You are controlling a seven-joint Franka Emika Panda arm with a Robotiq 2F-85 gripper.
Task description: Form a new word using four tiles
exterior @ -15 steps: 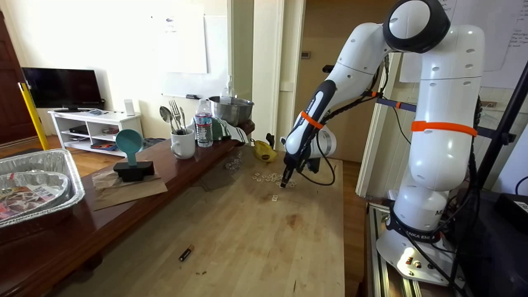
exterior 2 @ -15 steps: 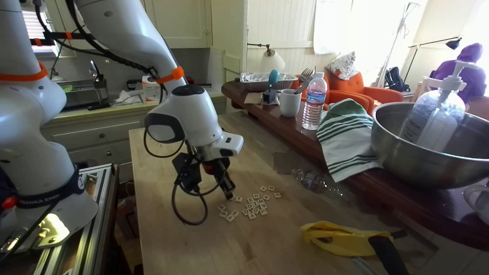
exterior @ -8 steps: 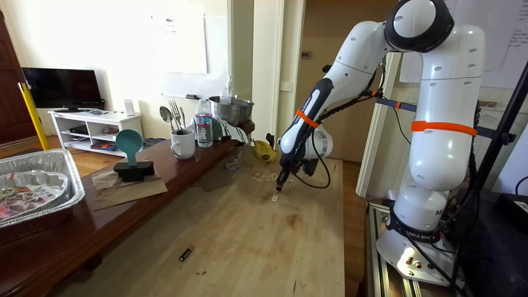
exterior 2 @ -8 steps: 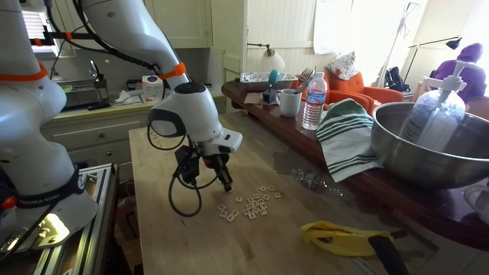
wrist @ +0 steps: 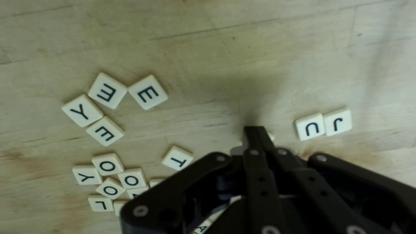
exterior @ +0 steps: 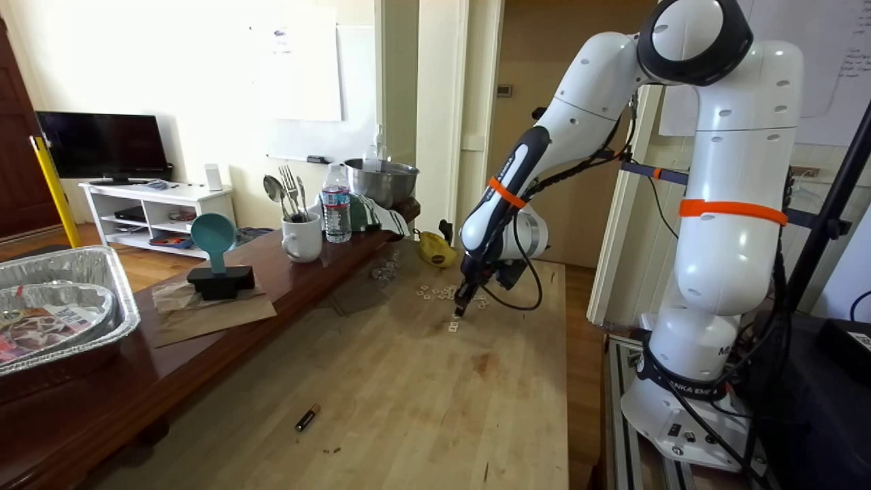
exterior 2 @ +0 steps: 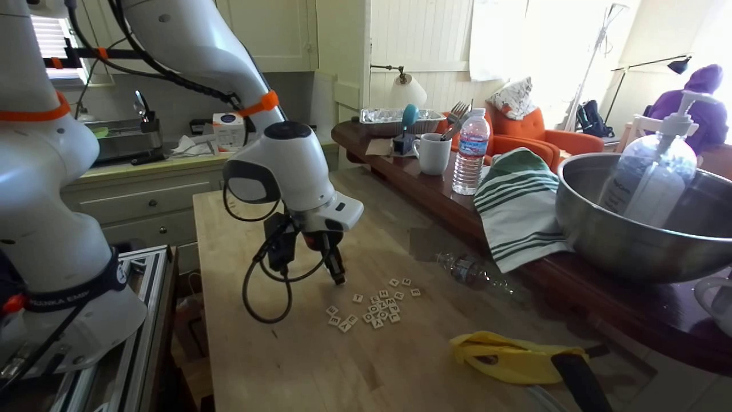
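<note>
Across both exterior views, a pale wooden worktop [exterior 2: 274,372] is bordered along one side by a dark raised ledge [exterior: 299,286] and is overhung by a white robot arm [exterior 2: 303,171]. On the ledge, a steel bowl [exterior 2: 617,240] is set with a pump bottle [exterior 2: 652,183] standing in it, and just beside the bowl a striped towel [exterior 2: 514,217] is draped over the edge; farther along, a foil tray [exterior: 64,265] can be seen. The end effector [wrist: 256,133] is pointed down at the worktop, its fingers [wrist: 252,143] closed against each other. A water bottle [exterior 2: 470,154] and a white mug [exterior 2: 433,155] filled with cutlery [exterior: 273,188] are stood near each other on the ledge. Well apart from the end effector, a battery [exterior: 307,417] is seen on the worktop. Letter tiles [exterior 2: 377,323] are scattered over the worktop; in the wrist view, a U tile [wrist: 311,127] and a J tile [wrist: 338,122] are set side by side, touching, with their letters upside down. Between these and a lone T tile [wrist: 177,158], another tile [wrist: 271,136] is mostly hidden by the fingertips; its letter cannot be read, and whether it is touched cannot be told. Past the T tile, three E tiles [wrist: 148,92] are grouped with a Y tile [wrist: 82,110], and a tighter cluster [wrist: 110,188] including O, Y and L is seen near them.
</note>
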